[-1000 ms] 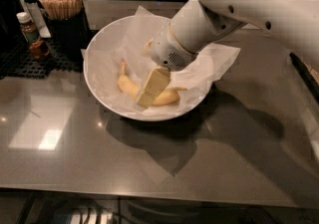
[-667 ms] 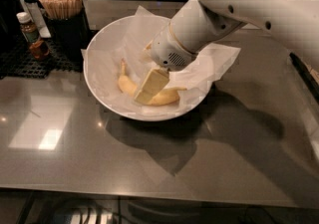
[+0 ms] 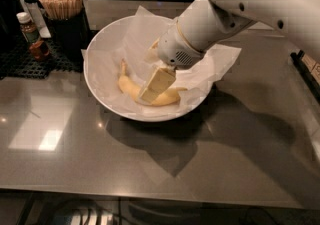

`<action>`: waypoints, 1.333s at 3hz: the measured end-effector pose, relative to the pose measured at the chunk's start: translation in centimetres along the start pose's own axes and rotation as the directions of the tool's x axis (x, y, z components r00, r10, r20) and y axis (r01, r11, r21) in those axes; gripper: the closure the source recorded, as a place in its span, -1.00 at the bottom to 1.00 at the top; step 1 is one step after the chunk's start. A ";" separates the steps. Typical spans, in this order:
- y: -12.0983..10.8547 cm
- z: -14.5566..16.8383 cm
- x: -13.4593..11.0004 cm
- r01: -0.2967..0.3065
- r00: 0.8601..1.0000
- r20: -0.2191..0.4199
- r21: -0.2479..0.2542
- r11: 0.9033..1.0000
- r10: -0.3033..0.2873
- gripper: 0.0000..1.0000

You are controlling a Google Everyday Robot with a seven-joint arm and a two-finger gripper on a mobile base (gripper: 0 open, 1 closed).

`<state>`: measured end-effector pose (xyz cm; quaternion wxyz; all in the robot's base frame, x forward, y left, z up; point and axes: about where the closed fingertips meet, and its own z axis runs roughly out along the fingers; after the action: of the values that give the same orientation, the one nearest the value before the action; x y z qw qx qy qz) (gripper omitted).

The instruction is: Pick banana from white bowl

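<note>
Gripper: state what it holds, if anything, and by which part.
Nothing. The gripper is down in the white bowl, over the middle of the banana, which lies in it.

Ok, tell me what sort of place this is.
Probably a café or office snack counter: a grey countertop, a black cup of wooden stir sticks, a small sauce bottle on a mat, and a paper-lined white bowl holding a banana. The pincer is down in the bowl at the banana.

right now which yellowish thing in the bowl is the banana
The curved banana lying on the paper; the straight, flat piece over it is the hand, down in the white bowl.
</note>
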<state>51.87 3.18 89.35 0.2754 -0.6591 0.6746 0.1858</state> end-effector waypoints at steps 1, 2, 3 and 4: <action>-0.2 1.4 0.7 -0.007 1.000 -0.010 -0.014 1.000 0.006 -0.50; -0.4 2.8 2.2 -0.033 0.999 -0.024 -0.020 0.999 0.033 -0.50; -0.7 4.0 4.1 -0.070 0.997 -0.034 -0.018 0.997 0.070 -0.50; -1.0 3.8 4.9 -0.085 0.995 -0.042 0.011 0.996 0.085 -0.50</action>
<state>53.42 1.56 83.50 0.2562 -0.6322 0.7087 0.1803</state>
